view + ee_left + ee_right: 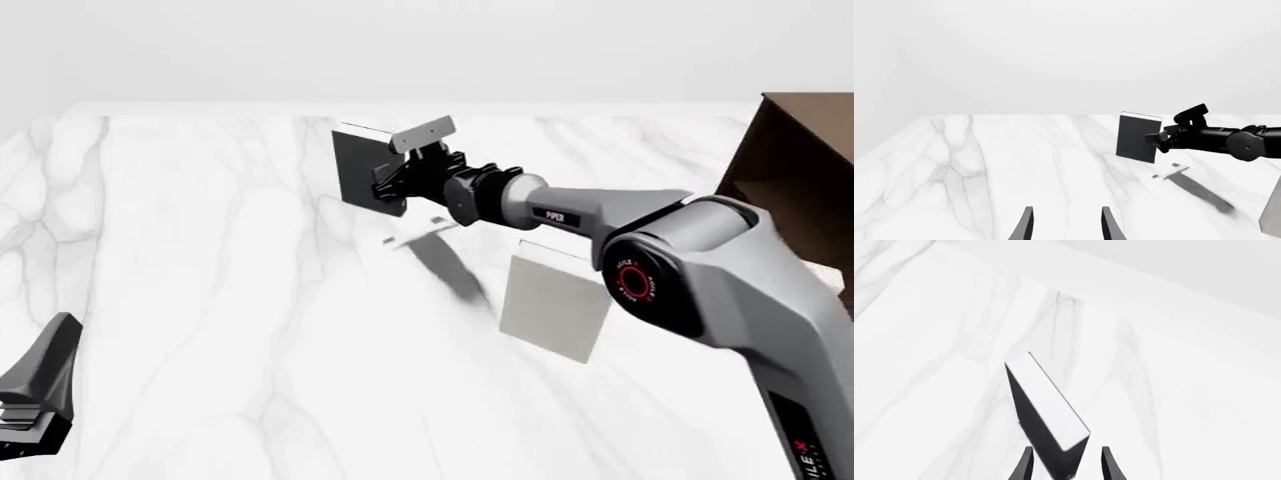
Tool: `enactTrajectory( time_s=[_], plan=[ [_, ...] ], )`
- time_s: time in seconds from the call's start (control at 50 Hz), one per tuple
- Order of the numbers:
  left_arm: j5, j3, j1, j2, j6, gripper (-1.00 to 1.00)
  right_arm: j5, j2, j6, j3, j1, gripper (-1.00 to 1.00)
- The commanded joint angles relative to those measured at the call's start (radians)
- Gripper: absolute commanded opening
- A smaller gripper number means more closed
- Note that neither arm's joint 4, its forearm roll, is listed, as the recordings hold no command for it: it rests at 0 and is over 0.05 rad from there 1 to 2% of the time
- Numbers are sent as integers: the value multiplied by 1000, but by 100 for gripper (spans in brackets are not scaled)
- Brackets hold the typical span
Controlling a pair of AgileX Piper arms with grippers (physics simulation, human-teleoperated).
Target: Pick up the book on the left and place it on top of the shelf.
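The dark charcoal book with a white page edge stands upright on the marble table, left of the middle. My right gripper is open around its near edge. The left wrist view shows the book with the right gripper open at its side. In the right wrist view the book sits between the fingers. The dark brown shelf stands at the far right edge. My left gripper is low at the near left, and its wrist view shows it open and empty.
A pale grey-white book stands under my right arm, right of the middle; its edge shows in the left wrist view. The arm's shadow lies on the white marble table beside the dark book.
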Motion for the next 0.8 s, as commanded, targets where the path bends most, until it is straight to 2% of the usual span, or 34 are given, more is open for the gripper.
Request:
enactTrajectory(
  time_s=[0.02,0.46,0.6,0.62,0.8],
  plan=[
    [0,0,0,0,0,100,20,29,0,-44,-2,100],
    [0,0,0,0,0,100,43,57,0,-95,-6,100],
    [0,0,0,0,0,100,24,41,6,-64,-2,100],
    [0,0,0,0,0,100,28,45,4,-72,-3,-100],
    [0,0,0,0,0,100,30,39,3,-75,-21,-100]
  ],
)
